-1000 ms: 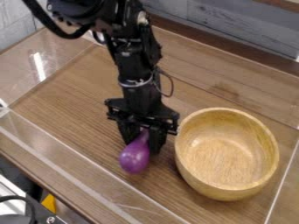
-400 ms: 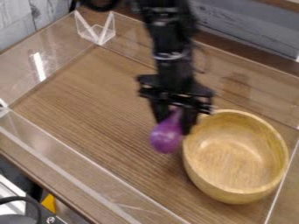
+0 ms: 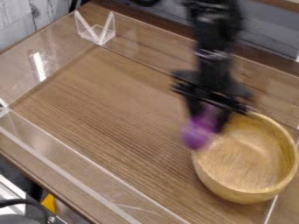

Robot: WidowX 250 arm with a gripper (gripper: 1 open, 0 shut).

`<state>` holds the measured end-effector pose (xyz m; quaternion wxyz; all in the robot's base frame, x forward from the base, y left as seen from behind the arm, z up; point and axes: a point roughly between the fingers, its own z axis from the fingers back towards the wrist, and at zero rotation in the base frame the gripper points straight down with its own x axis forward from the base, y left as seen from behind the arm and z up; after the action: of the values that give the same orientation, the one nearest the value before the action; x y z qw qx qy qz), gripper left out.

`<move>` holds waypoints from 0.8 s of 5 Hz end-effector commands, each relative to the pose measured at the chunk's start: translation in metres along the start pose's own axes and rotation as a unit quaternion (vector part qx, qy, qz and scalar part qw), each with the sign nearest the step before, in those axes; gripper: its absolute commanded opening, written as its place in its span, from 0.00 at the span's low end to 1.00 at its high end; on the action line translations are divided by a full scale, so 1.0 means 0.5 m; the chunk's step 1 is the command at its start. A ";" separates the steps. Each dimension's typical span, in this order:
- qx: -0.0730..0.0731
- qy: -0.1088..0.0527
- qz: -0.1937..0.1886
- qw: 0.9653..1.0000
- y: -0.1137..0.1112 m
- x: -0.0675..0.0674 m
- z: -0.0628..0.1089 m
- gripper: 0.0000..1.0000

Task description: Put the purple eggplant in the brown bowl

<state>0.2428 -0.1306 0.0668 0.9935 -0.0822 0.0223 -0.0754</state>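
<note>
One arm, gripper [image 3: 212, 112] pointing down, jaws clamped on the purple eggplant [image 3: 201, 132], which hangs below them, seemingly just over the near-left rim of the brown bowl [image 3: 247, 160] on the worktop [image 3: 105, 105]; blur softens the edges.

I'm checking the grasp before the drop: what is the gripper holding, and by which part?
The gripper holds the purple eggplant by its upper, narrow end; the bulbous end hangs below the fingers, at the rim of the brown bowl.
</note>
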 end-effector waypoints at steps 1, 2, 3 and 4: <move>-0.001 -0.022 0.000 1.000 -0.042 0.007 0.031 0.00; 0.004 -0.029 -0.031 0.999 -0.027 0.013 0.008 0.00; 0.008 -0.030 -0.053 0.998 -0.009 0.018 -0.007 0.00; 0.011 -0.036 -0.035 0.999 -0.007 0.025 0.005 0.00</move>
<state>0.2451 -0.1348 0.0554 0.9915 -0.0682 0.0083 -0.1104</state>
